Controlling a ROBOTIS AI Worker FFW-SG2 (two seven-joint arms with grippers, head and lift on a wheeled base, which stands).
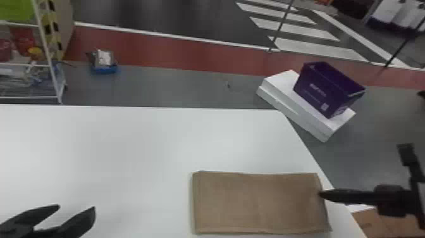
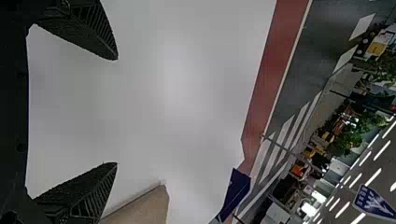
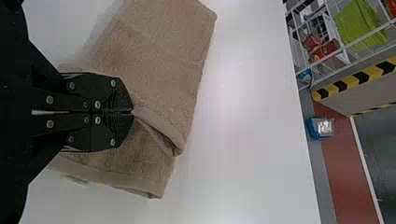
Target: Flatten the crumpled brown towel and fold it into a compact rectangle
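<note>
A white table [image 1: 110,142] stood before a gray floor [image 1: 174,85], with a red band [image 1: 174,53] and darker paving [image 1: 177,19] beyond, crossed at the right by white stripes [image 1: 319,49]. A white wire rack [image 1: 45,47] stood at the far left. Right of the table, 1 purple box [image 1: 329,88] sat tilted on white packaging [image 1: 294,103].

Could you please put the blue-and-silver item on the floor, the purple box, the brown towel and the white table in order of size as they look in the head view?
1. White table
2. Brown towel
3. Purple box
4. Blue-and-silver item
</note>
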